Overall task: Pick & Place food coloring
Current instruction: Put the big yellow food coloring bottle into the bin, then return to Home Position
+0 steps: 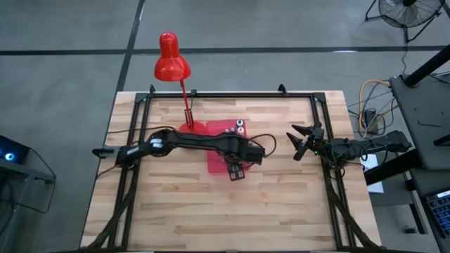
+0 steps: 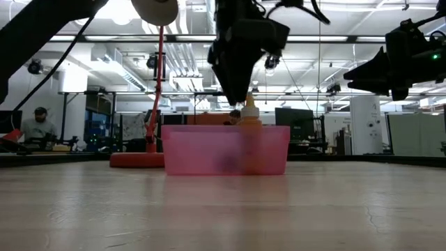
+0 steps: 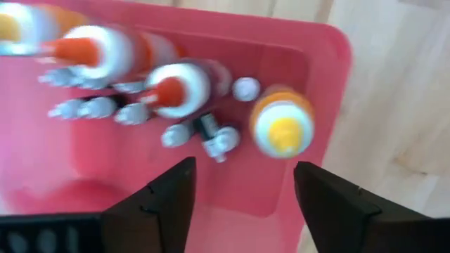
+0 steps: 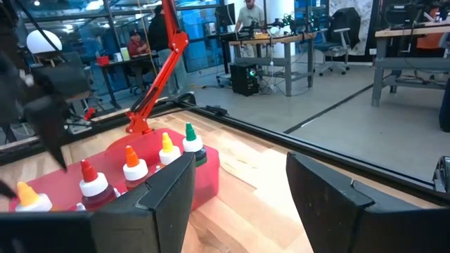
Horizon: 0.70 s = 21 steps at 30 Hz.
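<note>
**Left pincer over tray, jaws apart**

Left pincer (image 3: 239, 193) open, empty, above pink tray (image 1: 214, 160) at worktop centre. Food coloring bottles (image 3: 181, 88) stand inside; yellow-tipped one (image 3: 283, 126) nearest. Lift straight up, don't clip caps. Right pincer (image 1: 301, 141) waits at 3 o'clock, half-open.

From overhead, my left tool (image 1: 236, 171) hides most of the tray (image 1: 216, 163); in the left wrist view the food coloring bottles (image 3: 176, 88) at upper left blur together.

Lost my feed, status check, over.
Left gripper open above pink tray, nothing held. Food coloring bottles upright inside. Right gripper open, parked aside. Nothing in the way.
</note>
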Tool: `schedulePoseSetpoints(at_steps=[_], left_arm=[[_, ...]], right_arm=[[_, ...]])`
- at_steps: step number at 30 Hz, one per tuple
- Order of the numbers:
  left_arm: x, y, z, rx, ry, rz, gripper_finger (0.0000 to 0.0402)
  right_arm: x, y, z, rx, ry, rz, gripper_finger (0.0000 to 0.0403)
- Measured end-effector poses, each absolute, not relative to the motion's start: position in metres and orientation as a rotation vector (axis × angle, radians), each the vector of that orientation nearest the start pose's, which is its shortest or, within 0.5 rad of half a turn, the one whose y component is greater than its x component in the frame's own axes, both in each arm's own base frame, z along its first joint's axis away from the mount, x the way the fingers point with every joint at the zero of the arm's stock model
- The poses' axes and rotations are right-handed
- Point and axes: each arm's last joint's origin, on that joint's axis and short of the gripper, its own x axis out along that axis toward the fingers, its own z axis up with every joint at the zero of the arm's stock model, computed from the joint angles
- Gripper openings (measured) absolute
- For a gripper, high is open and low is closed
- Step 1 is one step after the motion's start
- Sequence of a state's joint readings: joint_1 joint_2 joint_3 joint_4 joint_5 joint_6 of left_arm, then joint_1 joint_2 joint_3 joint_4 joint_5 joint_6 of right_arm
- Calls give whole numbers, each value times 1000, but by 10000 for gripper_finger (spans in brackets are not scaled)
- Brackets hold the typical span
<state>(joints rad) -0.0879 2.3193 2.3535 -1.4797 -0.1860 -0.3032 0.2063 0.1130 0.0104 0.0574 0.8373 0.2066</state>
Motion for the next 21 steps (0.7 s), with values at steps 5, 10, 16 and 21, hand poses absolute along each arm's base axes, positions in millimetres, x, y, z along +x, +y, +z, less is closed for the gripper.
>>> schedulePoseSetpoints(at_steps=[5, 10, 16, 21], left_arm=[[442, -33, 288, -22, 1383, 344, 246], [433, -35, 304, -17, 1364, 332, 279], [410, -35, 325, -19, 1315, 315, 293], [376, -34, 334, -25, 1234, 289, 293]], right_arm=[[97, -2, 164, 178, -26, -632, 215], [97, -2, 164, 178, -26, -633, 215], [97, -2, 164, 177, -25, -632, 215], [97, -2, 164, 177, -25, -633, 215]])
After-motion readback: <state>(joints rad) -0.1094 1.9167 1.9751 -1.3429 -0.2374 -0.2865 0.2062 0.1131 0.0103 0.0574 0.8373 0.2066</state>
